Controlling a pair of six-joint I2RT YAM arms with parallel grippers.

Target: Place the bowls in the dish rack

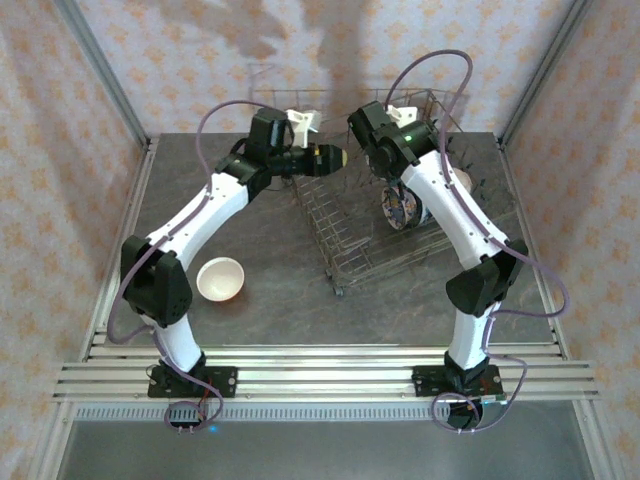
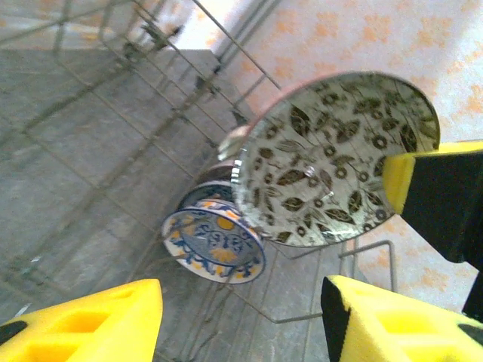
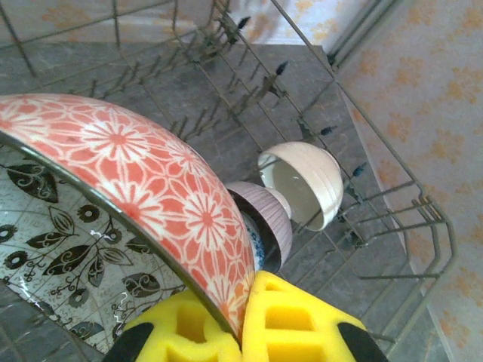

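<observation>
A dark grey, stone-look table (image 1: 270, 300) has metal rails (image 1: 320, 372) running along its near edge. A grey wire dish rack (image 1: 340, 250) stands on it from the centre toward the far right corner. One white bowl (image 1: 221, 278) sits open side up toward the near left corner, well apart from the rack.

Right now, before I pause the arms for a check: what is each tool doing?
Left tool: open, holding nothing.
Right tool: shut on the rim of the red floral bowl.

overhead; both wrists close inside rack (image 1: 345, 245)
</observation>
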